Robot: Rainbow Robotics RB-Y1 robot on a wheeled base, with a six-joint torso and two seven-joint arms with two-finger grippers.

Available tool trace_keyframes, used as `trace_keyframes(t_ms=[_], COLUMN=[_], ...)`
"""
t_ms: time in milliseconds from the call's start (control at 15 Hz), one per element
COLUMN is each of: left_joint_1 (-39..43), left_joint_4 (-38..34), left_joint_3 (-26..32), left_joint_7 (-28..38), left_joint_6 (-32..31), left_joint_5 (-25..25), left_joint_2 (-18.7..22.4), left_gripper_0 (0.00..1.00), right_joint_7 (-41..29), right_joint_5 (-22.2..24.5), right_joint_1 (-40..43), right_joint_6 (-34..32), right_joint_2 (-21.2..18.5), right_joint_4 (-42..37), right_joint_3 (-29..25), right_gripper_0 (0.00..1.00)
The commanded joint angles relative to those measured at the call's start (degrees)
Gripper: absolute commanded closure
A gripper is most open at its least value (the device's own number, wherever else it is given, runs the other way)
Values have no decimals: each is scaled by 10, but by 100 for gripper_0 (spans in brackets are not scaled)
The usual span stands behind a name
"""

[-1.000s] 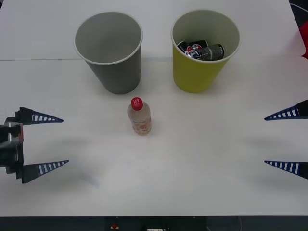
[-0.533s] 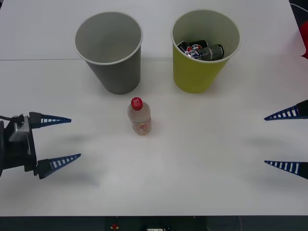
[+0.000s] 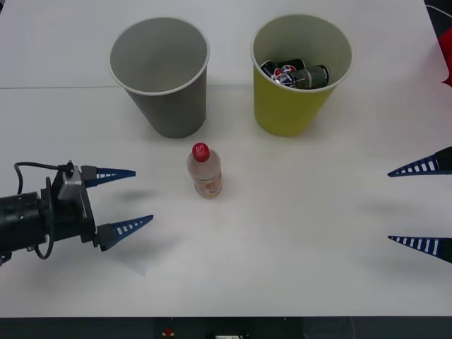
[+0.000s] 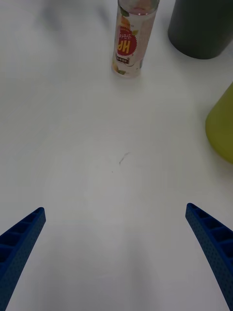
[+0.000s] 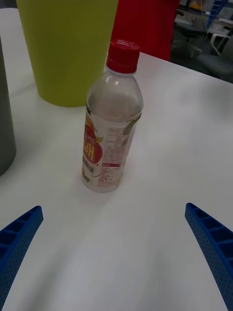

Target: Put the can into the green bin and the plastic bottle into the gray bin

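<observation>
The plastic bottle (image 3: 205, 171) (image 5: 112, 126) (image 4: 132, 41) stands upright with its red cap on, mid-table, in front of the two bins. Behind it on the left stands the gray bin (image 3: 173, 109) (image 4: 201, 26), with nothing showing inside. The green bin (image 3: 286, 109) (image 5: 68, 48) (image 4: 222, 129) at the back right holds dark cans (image 3: 296, 74). My left gripper (image 3: 143, 195) (image 5: 114, 209) is open, just left of the bottle and pointing at it, a short gap away. My right gripper (image 3: 389, 206) (image 4: 115, 208) hangs open near the table's right edge, far from the bottle.
A seam runs across the white table (image 3: 282, 268) behind the bins. A red object (image 3: 446, 60) (image 5: 145, 24) stands beyond the table's right edge, with office chairs (image 5: 213, 58) farther off. Bare tabletop lies between the bottle and my right gripper.
My left gripper has moved right toward the bottle, more of its arm now showing, and its fingers have stayed wide open. The right gripper, bottle and bins have stayed put.
</observation>
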Motion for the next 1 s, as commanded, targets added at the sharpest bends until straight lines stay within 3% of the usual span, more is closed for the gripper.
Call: trace_keyframes(t_ms=[67, 600, 1000], left_joint_1=[-44, -163, -216], left_joint_4=[45, 168, 217], left_joint_3=[-38, -120, -134], left_joint_7=[-3, -44, -73], left_joint_6=[-2, 1, 11], left_joint_5=[21, 43, 5], left_joint_2=[-21, -91, -137], left_gripper_0=[0, 0, 0], right_joint_7=[0, 0, 0], right_joint_5=[0, 0, 0], right_joint_1=[0, 0, 0], right_joint_6=[0, 0, 0], right_joint_2=[0, 0, 0], right_joint_4=[0, 0, 0], right_joint_3=[0, 0, 0], right_gripper_0=[0, 0, 0])
